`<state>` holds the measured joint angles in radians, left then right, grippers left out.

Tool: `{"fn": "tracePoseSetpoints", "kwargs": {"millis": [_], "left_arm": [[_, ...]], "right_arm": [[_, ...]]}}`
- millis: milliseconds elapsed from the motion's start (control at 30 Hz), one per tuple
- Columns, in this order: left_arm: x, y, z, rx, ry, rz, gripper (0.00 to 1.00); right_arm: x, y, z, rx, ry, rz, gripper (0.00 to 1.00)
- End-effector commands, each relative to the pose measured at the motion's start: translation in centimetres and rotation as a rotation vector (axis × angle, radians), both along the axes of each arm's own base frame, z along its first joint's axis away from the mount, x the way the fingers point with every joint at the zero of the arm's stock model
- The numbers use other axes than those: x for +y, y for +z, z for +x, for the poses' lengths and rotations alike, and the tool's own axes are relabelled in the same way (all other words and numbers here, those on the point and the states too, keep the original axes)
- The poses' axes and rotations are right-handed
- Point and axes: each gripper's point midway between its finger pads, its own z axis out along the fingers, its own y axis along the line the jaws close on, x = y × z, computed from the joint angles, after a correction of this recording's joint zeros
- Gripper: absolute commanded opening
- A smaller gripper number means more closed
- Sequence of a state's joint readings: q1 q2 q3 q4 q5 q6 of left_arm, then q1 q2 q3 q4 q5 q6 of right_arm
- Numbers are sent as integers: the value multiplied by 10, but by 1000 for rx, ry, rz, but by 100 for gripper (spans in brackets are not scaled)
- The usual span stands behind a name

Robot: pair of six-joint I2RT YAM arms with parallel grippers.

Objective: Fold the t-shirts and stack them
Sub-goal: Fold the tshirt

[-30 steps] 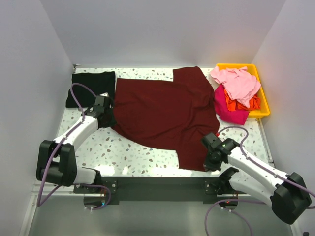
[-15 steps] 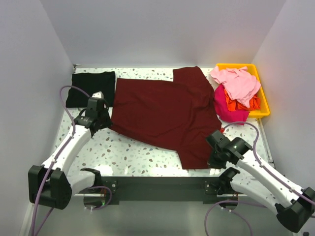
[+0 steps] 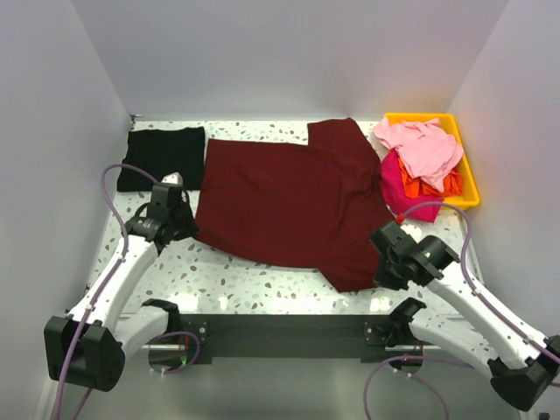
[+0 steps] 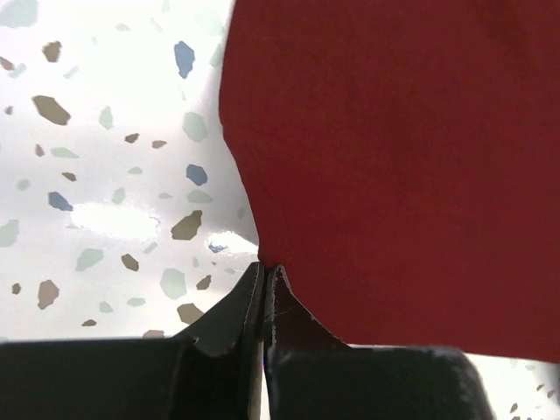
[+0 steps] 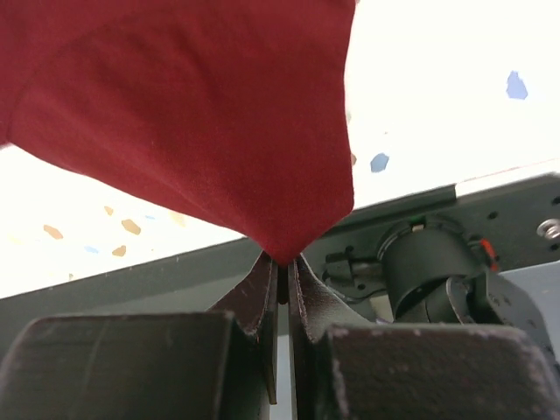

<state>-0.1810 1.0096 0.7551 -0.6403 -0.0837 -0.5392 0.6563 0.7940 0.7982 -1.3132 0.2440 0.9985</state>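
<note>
Gripping the maroon t-shirt (image 3: 289, 197) at lower left and lower right of the top view, left hand (image 4: 264, 273) and right hand (image 5: 282, 261) pinch its corners, probably to start a fold.

Yellow plastic bin (image 3: 469, 185) sitting at far right corner of the speckled white desk (image 3: 227, 271). Pale walls (image 3: 289, 52) closing it in on three sides; dark rail (image 3: 289, 328) running along near edge.

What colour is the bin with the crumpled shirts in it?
The bin is yellow, clearest in the top view.
</note>
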Motion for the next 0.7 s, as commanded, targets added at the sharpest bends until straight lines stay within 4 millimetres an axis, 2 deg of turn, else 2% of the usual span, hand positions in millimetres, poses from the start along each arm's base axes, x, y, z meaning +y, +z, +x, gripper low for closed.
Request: {"fn": "tracePoseSetpoints", "kwargs": {"millis": [0,133,167,233,267,367,400,533,667], "left_arm": [[-12,-6,7,25,-32,-59,0],[-14,-13,16,45,-45,-51,0],[-14,-12,20,39,-46,-50,0],[-13,-15,26,50,-39,-47,0],[-11,-16,28,56,-37,-42,0],[-6,-13,41,46,-23,-38,0],[-5,-12,46,49,-18,-37,0],[1,-11,61,49,-10,-65,0],[-3,-17,74,73,-35,-106,0]], "right_arm": [[5,19,37,-120,39,-50,0],[19,27,81,-207,67,-108,0],[22,23,90,-197,76,-141,0],[32,31,113,-248,94,-146,0],[35,24,122,-228,106,-171,0],[44,25,148,-240,129,-164,0],[45,19,158,-222,126,-161,0],[42,21,187,-219,146,-154,0],[38,25,214,-220,158,-173,0]]}}
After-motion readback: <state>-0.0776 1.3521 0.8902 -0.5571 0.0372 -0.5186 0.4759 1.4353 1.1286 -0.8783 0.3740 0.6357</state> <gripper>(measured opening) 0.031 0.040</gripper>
